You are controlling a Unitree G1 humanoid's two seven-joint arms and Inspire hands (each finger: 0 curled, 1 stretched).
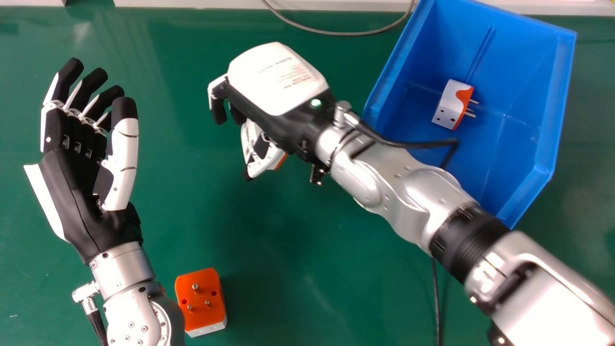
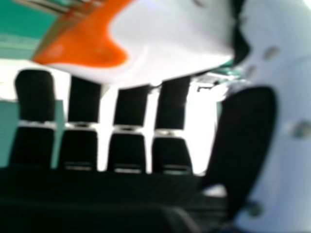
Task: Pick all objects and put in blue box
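My right hand [image 1: 276, 79] is over the table left of the blue box [image 1: 543, 144], back up, with fingers and thumb curled round a white and orange plug adapter [image 1: 282, 160], mostly hidden beneath the hand. In the right hand view the held adapter [image 2: 165, 41] and its metal pins are close to my right hand [image 2: 129, 150]. Another adapter [image 1: 449, 105] lies inside the box. A third adapter [image 1: 201, 295] rests on the table at the bottom, orange face and pins up, beside my left wrist. At the left, my left hand [image 1: 77, 178] is palm up, open with relaxed fingers.
The green table [image 1: 288, 269] extends beneath both arms. A grey cable [image 1: 336, 33] curves along its far edge, and a dark cable [image 1: 436, 298] runs down below the box. My right forearm crosses in front of the box's near left corner.
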